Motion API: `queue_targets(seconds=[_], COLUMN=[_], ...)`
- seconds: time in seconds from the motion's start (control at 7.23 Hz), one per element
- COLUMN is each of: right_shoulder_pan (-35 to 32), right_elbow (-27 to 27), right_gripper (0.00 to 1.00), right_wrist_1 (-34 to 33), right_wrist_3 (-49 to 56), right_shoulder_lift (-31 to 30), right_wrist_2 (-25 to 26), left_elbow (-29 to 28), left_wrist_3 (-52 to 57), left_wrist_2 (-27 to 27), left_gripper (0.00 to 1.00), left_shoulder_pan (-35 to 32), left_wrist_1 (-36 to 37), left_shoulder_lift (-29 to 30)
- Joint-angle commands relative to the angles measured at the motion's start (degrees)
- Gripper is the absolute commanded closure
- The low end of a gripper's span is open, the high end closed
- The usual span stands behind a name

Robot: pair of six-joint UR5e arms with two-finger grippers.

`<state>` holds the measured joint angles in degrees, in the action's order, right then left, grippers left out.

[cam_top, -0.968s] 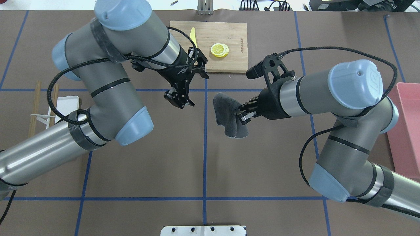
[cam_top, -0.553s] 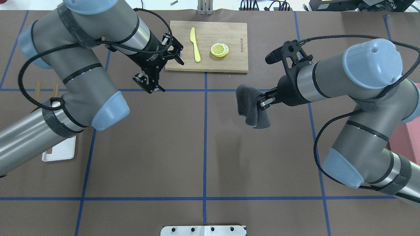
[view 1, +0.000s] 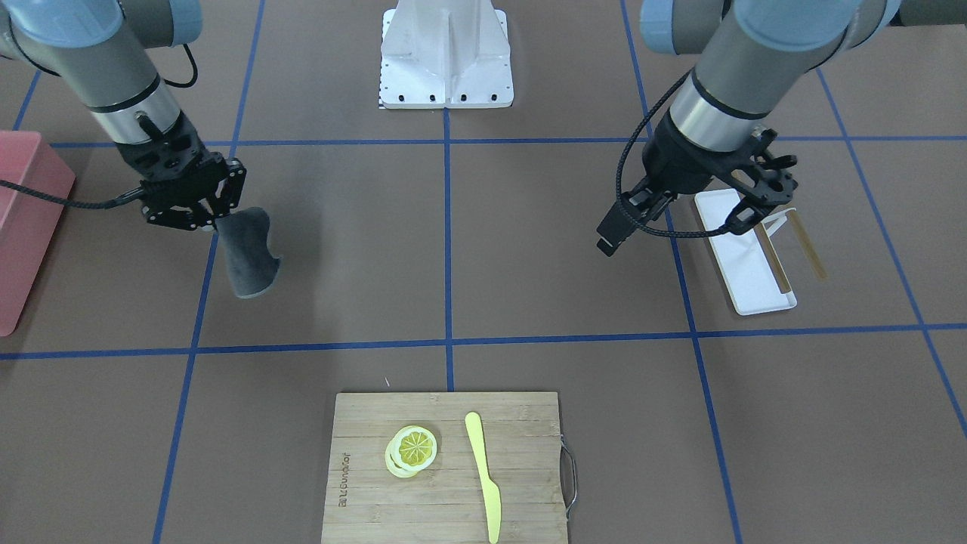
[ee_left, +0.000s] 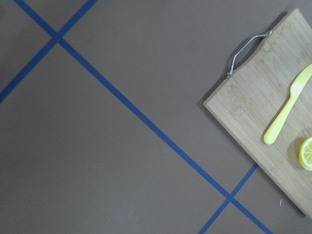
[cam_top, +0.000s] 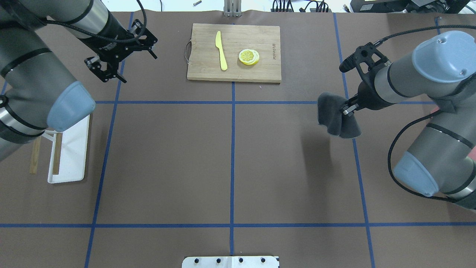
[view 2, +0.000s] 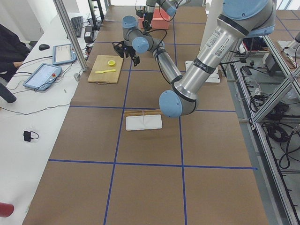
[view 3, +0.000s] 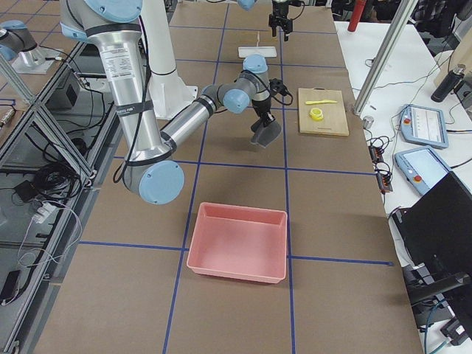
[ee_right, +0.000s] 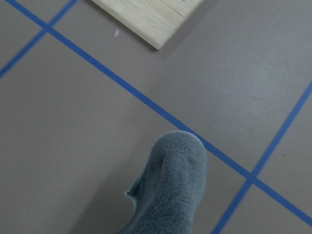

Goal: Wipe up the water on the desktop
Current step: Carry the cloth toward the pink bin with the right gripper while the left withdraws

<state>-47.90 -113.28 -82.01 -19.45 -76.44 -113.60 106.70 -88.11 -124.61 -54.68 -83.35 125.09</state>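
Overhead view, bottom of frame to top.

- Desktop (cam_top: 167, 167): brown, crossed by blue tape lines, fills the frame under both arms.
- Bottom centre: white base plate (cam_top: 230, 261).
- Lower left: white tray (cam_top: 74, 156) lying flat. 1 wooden stick (cam_top: 56, 153) lies on it and 1 more (cam_top: 34, 160) lies just off its left edge.
- Middle right: right gripper (cam_top: 347, 108), fingers closed on the top of a dark grey cloth (cam_top: 336, 121). The cloth hangs down in a fold; its shadow falls on the desktop to its lower left. Cannot tell whether its bottom end touches the surface.
- Upper left: left gripper (cam_top: 111, 78), fingers apart, nothing between them, over a blue line.
- Top centre: cutting board (cam_top: 267, 70) with a yellow knife (cam_top: 221, 50) and lemon slices (cam_top: 248, 56), well apart from both grippers.
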Motion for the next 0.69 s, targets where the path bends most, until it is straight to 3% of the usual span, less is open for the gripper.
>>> queue_targets(seconds=[0.0, 0.14, 0.55], right_shoulder_pan=[-3.68, -3.43, 0.85], right_elbow=[4.19, 4.91, 8.34], right_gripper=[1.0, 1.0, 1.0], right_wrist_1=[-0.26, -0.26, -0.26], right_wrist_3=[9.41, 12.04, 14.62], right_shoulder_lift=[-3.09, -4.32, -5.12], right_wrist_2=[1.26, 5.8, 6.99], left_elbow=[4.89, 5.18, 4.92], left_wrist_3=[17.54, 24.06, 35.35], left_wrist_2=[1.65, 1.74, 2.26], left_gripper=[0.02, 0.02, 0.02], left_shoulder_pan=[-3.92, -5.94, -7.28], left_wrist_1=[1.97, 1.97, -1.69], left_shoulder_lift=[-6.13, -8.61, -13.19])
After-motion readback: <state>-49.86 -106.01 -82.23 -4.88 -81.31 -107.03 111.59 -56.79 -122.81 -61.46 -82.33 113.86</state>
